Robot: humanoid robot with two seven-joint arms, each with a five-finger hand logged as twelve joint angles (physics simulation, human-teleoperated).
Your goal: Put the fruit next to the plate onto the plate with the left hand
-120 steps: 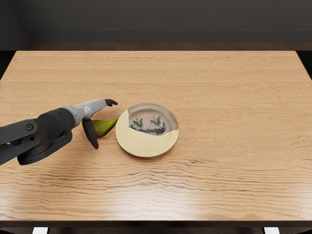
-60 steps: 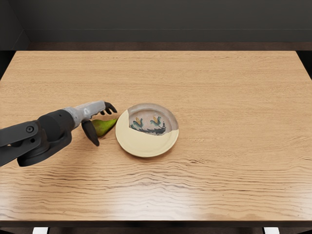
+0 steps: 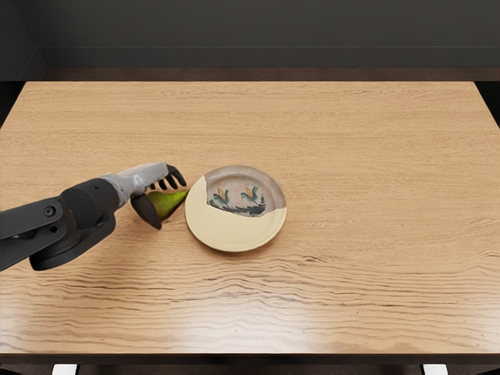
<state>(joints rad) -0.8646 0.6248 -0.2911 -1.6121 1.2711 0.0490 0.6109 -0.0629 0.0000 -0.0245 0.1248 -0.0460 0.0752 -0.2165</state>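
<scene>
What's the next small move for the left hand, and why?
Probably closing the fingers a little further. The left hand is curled around the pear, thumb on the near side, fingers over the far side, and the pear lies on the table beside the plate, not on it.

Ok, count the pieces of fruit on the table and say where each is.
1. A green pear lies on the table just left of the plate, tip toward its rim, the left robot hand curled around it. No other fruit shows. None seems hidden.
</scene>
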